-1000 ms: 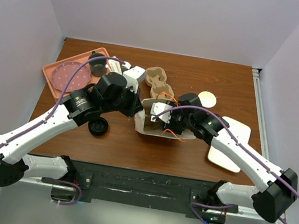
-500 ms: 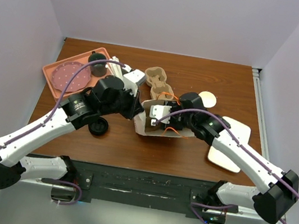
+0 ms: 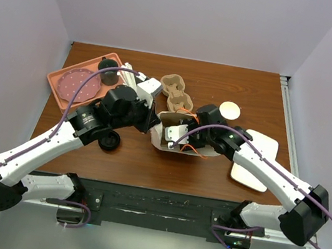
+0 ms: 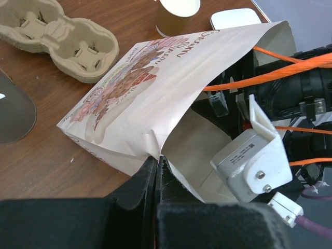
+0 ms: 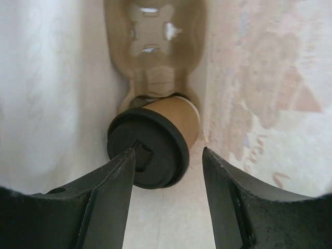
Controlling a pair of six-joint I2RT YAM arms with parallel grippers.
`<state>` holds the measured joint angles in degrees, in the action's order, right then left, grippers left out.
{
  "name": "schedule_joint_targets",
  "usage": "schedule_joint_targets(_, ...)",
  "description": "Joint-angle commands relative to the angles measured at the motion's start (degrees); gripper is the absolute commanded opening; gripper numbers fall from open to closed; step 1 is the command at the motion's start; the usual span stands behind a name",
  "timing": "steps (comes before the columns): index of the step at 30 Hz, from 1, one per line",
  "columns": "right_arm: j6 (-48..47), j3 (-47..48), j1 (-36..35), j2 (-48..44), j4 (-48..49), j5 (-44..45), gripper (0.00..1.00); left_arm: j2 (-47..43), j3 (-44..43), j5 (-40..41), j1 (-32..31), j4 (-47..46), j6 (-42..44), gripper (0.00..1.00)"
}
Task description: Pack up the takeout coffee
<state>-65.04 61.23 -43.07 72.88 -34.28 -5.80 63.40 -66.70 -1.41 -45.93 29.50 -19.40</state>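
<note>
So, biggest first: on the wooden table [image 3: 223, 83] a printed paper bag [image 4: 150, 93] stands upright with its mouth open. The cardboard cup carrier [image 4: 62, 39] sits outside it, near the bag's closed end. The takeout coffee [image 5: 176, 116] lies tipped over deep inside the bag, black lid [image 5: 158, 145] facing the right gripper [image 5: 168, 155]. Its jaws are spread, with one finger overlapping the lid and the other clear of it. The left gripper [image 4: 157, 171] is clenched on the bag's lip.

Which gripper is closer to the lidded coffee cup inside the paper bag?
Right. The right gripper is inside the bag, jaws open at the lidded cup; the left gripper pinches the bag's edge from outside.
</note>
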Motion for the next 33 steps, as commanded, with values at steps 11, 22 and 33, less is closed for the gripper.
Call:
schedule_joint_targets(11, -3.1, 1.6, 0.0, 3.8, -2.5, -1.5, 0.56, -2.3, 1.0, -2.9, -0.2, -5.3, 2.9, 0.00)
schedule_joint_targets(22, -4.2, 4.2, 0.3, 5.2, -5.5, -1.0, 0.35, -2.4, 1.0, -2.6, -0.2, -4.4, 3.8, 0.00)
schedule_joint_targets(33, -5.4, 5.5, 0.2, 4.9, -7.8, -1.9, 0.13, -1.6, 0.3, -1.9, -0.2, -3.9, 4.3, 0.00)
